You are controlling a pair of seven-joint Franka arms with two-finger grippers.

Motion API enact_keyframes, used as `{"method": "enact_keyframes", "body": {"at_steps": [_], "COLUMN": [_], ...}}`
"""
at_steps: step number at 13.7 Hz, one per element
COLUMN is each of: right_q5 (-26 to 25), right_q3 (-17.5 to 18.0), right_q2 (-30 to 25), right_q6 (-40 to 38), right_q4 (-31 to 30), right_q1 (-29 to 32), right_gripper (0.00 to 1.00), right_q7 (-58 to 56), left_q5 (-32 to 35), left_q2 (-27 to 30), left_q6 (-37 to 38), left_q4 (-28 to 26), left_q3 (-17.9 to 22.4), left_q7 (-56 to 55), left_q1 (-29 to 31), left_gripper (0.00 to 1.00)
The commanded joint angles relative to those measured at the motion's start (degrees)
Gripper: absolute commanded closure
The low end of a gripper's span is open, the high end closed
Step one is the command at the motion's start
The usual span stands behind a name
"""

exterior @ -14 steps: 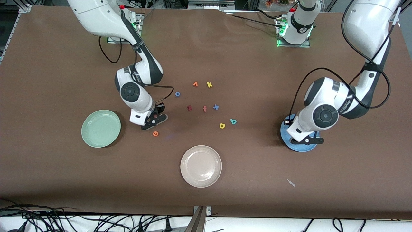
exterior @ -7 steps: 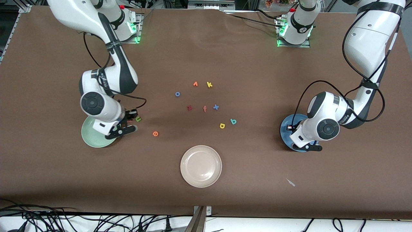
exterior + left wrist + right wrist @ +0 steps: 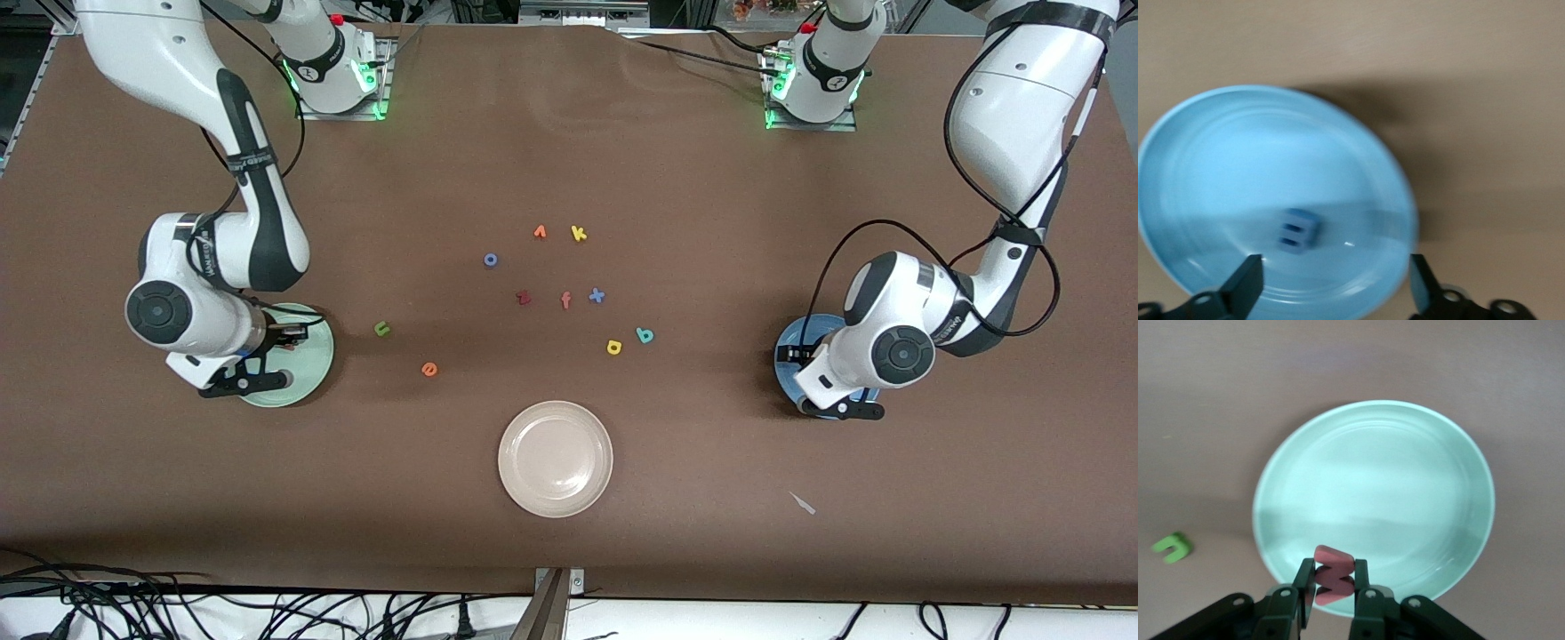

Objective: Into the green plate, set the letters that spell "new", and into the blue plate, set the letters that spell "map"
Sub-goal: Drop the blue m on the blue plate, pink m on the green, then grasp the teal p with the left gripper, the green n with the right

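Note:
My right gripper (image 3: 1333,577) is shut on the pinkish-red w (image 3: 1333,581) and hangs over the edge of the green plate (image 3: 1391,487) (image 3: 309,357), which holds nothing. The olive-green n (image 3: 382,329) (image 3: 1171,548) and the orange e (image 3: 429,368) lie on the table beside that plate. My left gripper (image 3: 1335,280) is open over the blue plate (image 3: 1218,153) (image 3: 784,348). The blue m (image 3: 1298,231) lies loose in that plate, clear of the fingers. The yellow a (image 3: 614,347) and teal p (image 3: 645,335) sit side by side near the table's middle.
A beige-white plate (image 3: 556,458) stands nearer the front camera at the middle. Farther back lie a dark red z (image 3: 524,298), pink f (image 3: 566,300), blue x (image 3: 597,296), blue o (image 3: 490,260), a small orange letter (image 3: 540,232) and yellow k (image 3: 579,234).
My right arm has carried the w from the middle of the table to over the green plate. My left gripper has opened, and the blue m now rests in the blue plate.

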State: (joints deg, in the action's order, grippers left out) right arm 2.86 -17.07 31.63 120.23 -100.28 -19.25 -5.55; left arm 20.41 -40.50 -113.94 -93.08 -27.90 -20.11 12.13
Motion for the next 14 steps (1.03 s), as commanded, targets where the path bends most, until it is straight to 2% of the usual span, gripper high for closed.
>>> {"method": "enact_keyframes", "body": {"at_steps": [1, 3, 5, 7, 9, 10, 11, 13, 14], "right_q5": [1.18, 1.18, 1.27, 1.88, 3.46, 3.47, 3.55, 3.47, 3.47], "right_q3": [0.37, 0.63, 0.81, 2.82, 4.84, 6.07, 7.30, 9.15, 10.03], "right_q2": [2.03, 1.42, 0.98, 0.46, 0.10, -0.51, -1.12, -2.79, -4.28], "right_q6": [0.53, 0.09, 0.00, -0.09, 0.17, 0.70, 1.57, 5.95, 10.07], "right_q4": [2.46, 2.46, 2.46, 2.20, 1.67, 0.97, 0.18, -3.67, -7.18], "right_q1": [1.66, 1.15, 0.18, -0.18, -0.18, -0.18, -0.18, -0.26, -0.26], "right_gripper": [0.00, 0.00, 0.00, 0.00, 0.00, 0.00, 0.00, 0.00, 0.00], "right_q7": [0.54, 0.81, 1.07, 1.16, 2.12, 2.21, 2.39, 3.35, 3.36], "left_q5": [1.13, 1.21, 0.78, -1.42, -1.86, -3.34, -4.05, -3.80, -3.62], "left_q2": [1.39, 1.12, 0.60, -0.63, -3.08, -3.53, -4.14, -5.99, -6.60], "left_q6": [1.80, 1.62, 0.57, -6.86, -11.11, -13.04, -14.80, -17.00, -17.36], "left_q4": [0.18, 0.53, 0.62, 0.27, 0.36, 0.27, 0.10, 0.10, 0.09], "left_q3": [-3.39, -3.31, -3.48, -3.22, -3.31, -3.31, -3.31, -3.22, -3.22], "left_q7": [-12.27, -23.87, -33.99, -40.95, -42.21, -43.25, -43.96, -43.97, -43.97], "left_q1": [-3.85, -10.16, -13.00, -15.38, -15.38, -15.38, -15.47, -15.82, -15.91], "left_gripper": [0.00, 0.00, 0.00, 0.00, 0.00, 0.03, 0.10, 0.18, 0.18]}}
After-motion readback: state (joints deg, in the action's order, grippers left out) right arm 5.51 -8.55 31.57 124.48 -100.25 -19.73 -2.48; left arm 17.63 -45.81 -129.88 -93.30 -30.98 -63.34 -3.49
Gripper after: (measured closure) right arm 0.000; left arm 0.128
